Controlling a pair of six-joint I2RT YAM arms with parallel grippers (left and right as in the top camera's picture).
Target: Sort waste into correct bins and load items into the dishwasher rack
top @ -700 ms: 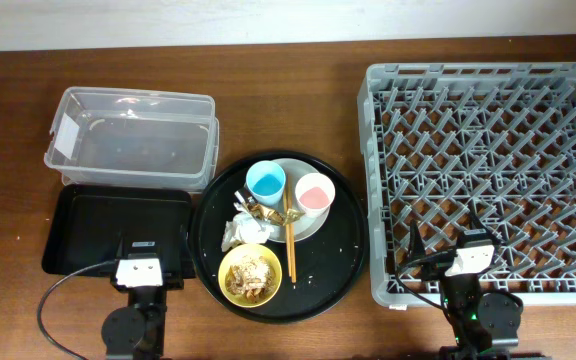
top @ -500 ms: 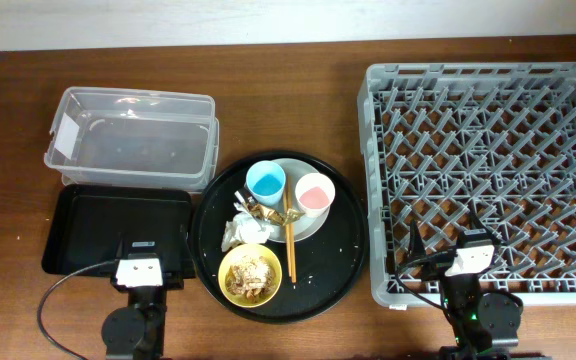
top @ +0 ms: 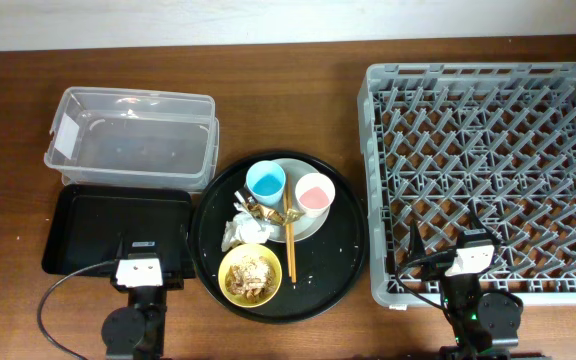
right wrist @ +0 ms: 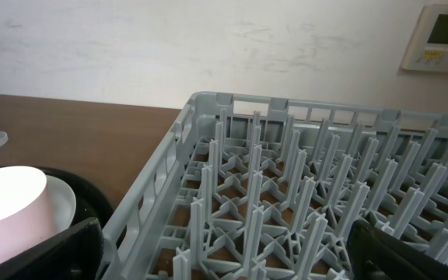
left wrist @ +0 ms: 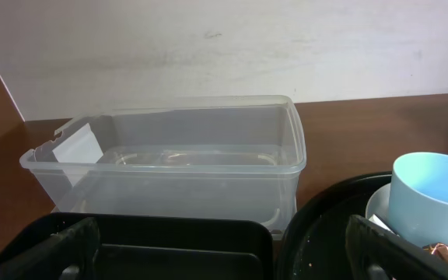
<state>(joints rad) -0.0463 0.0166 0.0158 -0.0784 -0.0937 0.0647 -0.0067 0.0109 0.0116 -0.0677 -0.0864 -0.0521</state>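
Observation:
A light blue cup point(top: 265, 181) and a pink cup point(top: 314, 192) stand on a pale plate point(top: 308, 224) in a round black tray. A white napkin point(top: 236, 233), gold foil wrapper point(top: 261, 212) and chopsticks point(top: 290, 240) lie beside them. A yellow bowl point(top: 249, 274) holds beige scraps. The clear tub point(top: 133, 138) and the shallow black tray point(top: 98, 230) are at left, the grey rack point(top: 488, 150) at right. My left gripper point(top: 151, 246) is open over the shallow tray's near edge point(left wrist: 169, 249). My right gripper point(top: 446, 238) is open over the rack's near left corner point(right wrist: 162, 194). Both are empty.
The round black tray point(top: 333, 265) lies between the shallow tray and the rack, with crumbs on it. The blue cup point(left wrist: 430, 198) and tub point(left wrist: 169, 159) show in the left wrist view, the pink cup point(right wrist: 10, 206) in the right. A white wall stands behind the table.

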